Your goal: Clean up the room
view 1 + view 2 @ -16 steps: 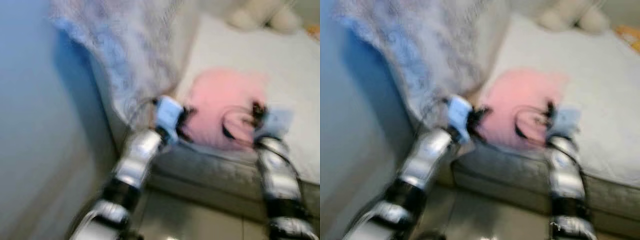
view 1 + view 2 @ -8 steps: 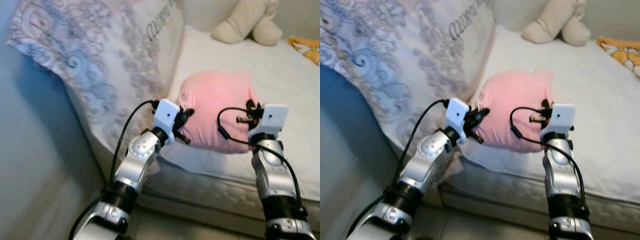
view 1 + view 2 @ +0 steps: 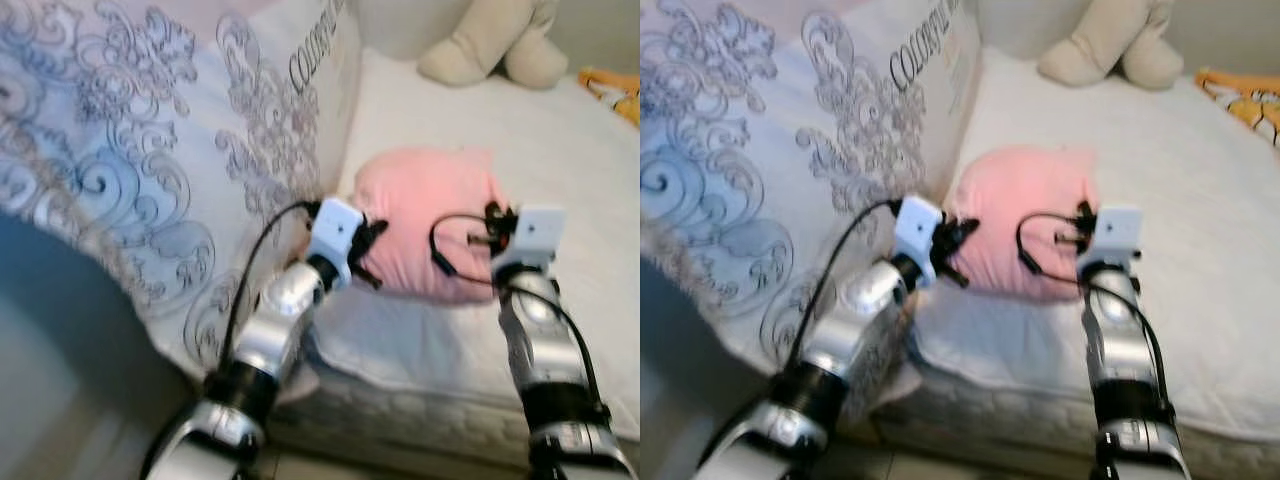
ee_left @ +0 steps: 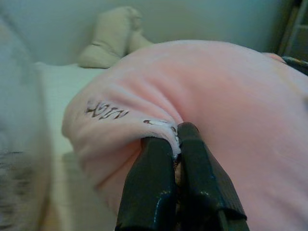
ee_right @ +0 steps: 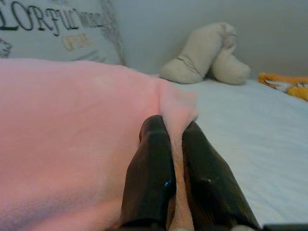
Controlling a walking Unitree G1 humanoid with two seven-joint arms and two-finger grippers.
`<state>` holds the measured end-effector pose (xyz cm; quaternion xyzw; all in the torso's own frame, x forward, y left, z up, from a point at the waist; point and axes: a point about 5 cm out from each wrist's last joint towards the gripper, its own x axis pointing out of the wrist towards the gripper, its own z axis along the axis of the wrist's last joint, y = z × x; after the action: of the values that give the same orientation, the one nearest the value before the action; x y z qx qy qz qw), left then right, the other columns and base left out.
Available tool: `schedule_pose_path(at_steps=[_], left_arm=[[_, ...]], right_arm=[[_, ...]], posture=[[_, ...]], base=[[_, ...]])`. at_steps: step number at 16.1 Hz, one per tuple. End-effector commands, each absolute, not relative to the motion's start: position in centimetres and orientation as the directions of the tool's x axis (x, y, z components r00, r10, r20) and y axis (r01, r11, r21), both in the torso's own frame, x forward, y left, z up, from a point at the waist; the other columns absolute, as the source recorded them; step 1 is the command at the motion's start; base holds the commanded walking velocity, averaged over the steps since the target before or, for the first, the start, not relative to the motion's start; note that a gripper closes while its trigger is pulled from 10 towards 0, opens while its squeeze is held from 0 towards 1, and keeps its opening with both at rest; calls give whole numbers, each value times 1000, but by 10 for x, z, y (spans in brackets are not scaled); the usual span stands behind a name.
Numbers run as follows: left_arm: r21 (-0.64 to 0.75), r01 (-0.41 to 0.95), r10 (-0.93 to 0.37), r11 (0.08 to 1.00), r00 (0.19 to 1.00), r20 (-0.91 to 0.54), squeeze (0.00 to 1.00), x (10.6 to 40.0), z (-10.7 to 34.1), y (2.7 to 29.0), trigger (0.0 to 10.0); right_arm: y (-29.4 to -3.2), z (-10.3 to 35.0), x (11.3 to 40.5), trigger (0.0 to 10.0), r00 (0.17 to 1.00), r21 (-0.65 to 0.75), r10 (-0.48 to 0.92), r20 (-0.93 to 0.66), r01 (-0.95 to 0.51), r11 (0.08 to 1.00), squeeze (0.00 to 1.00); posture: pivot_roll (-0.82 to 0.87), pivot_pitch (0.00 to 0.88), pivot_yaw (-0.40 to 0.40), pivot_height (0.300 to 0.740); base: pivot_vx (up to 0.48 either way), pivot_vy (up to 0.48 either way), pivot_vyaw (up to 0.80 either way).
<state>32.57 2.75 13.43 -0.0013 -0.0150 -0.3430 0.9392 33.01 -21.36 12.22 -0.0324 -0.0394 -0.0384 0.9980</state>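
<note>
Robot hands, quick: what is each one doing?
Left hand: shut on the pink pillow.
Right hand: shut on the pink pillow too.

Beige plush toy [image 3: 492, 45] and orange cloth [image 3: 1243, 98] on white mattress [image 3: 1200, 230].
</note>
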Motion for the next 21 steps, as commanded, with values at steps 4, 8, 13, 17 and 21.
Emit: schedule_pose_path(at_steps=[4,8,13,17,21], left_arm=[[-18,572,-573,820,820,-12,0,343,136,28,2314],[14,509,-507,861,860,-51,0,345,130,30,10000],[-64,544,-548,836,829,-113,0,313,101,12,10000],[-60,570,-572,820,812,-111,0,307,100,6,10000],[-48,586,-586,809,797,-146,0,302,94,5,10000]], right_arm=[[-203,115,347,10000,1000,-71,-18,-3,18,997,0],[-193,105,354,10000,994,-27,71,-78,-73,997,0],[-205,66,335,10000,973,-70,78,-215,-95,993,0],[-212,71,334,10000,988,-21,-23,-153,20,1000,0],[-212,44,318,10000,964,22,-46,-261,53,998,0]], posture=[[-27,0,-17,740],[-20,0,-20,740],[-11,23,-16,740],[-17,16,-10,740],[-20,7,-4,740]], base=[[0,0,0],[0,0,0],[0,0,0],[0,0,0],[0,0,0]])
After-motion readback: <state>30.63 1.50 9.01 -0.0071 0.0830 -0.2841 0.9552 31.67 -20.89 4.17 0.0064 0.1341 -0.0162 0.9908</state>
